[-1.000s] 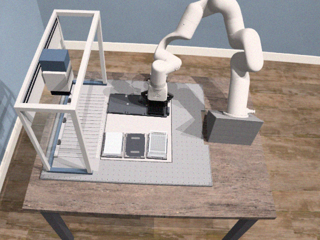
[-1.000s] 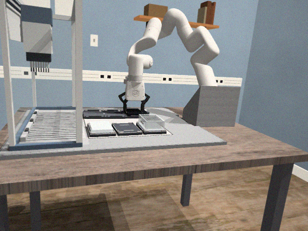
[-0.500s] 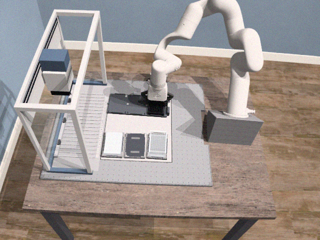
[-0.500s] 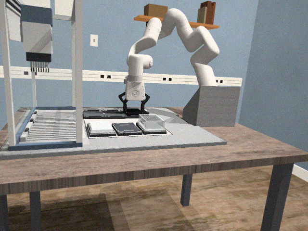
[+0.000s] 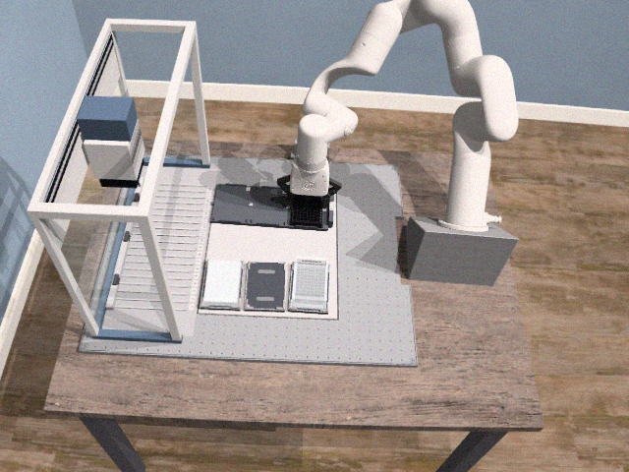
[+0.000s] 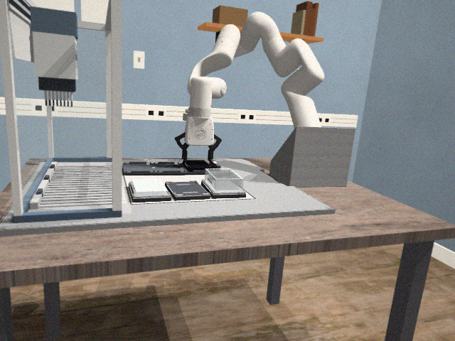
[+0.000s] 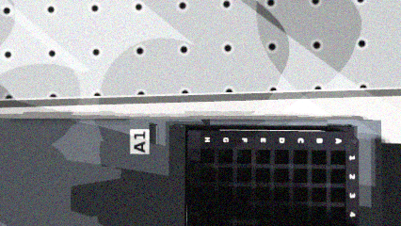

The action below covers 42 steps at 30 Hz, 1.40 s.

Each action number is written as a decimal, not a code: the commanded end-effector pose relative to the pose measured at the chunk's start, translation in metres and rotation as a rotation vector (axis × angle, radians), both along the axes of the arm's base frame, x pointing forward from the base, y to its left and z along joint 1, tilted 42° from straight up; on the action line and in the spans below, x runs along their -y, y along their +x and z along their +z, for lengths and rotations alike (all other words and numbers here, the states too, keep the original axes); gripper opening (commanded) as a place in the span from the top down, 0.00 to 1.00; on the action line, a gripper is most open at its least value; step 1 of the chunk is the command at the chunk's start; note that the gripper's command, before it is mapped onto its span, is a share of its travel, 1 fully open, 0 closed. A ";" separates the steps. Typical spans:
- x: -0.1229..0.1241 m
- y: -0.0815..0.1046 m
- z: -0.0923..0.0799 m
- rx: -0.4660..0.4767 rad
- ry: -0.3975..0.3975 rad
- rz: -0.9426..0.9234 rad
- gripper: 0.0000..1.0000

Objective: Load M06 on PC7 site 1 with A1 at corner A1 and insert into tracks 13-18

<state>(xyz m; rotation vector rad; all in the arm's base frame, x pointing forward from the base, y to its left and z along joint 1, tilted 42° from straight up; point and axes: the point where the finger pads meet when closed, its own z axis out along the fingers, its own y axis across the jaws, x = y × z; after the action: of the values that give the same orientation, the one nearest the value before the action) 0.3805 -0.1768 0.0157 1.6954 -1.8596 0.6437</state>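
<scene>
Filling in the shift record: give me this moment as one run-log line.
hand open, astride M06 | M06 on PC7 site 1 | carrier A1 mark beside plate's H corner | PC7 on apron, outside rails

Blue walls (image 6: 404, 73), wood floor (image 5: 574, 167), wooden table (image 6: 257, 238), orange wall shelf (image 6: 293, 36).
</scene>
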 end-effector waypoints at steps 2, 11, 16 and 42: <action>-0.004 0.001 0.004 0.001 0.001 0.002 0.00; -0.014 0.002 0.015 0.001 0.000 0.002 0.00; -0.019 0.003 0.020 0.001 0.000 0.002 0.00; -0.045 0.006 0.049 0.002 0.000 0.002 0.00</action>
<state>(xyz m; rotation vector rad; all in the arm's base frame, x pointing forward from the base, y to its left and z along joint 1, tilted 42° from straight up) 0.3844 -0.1366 0.0605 1.6946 -1.8593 0.6429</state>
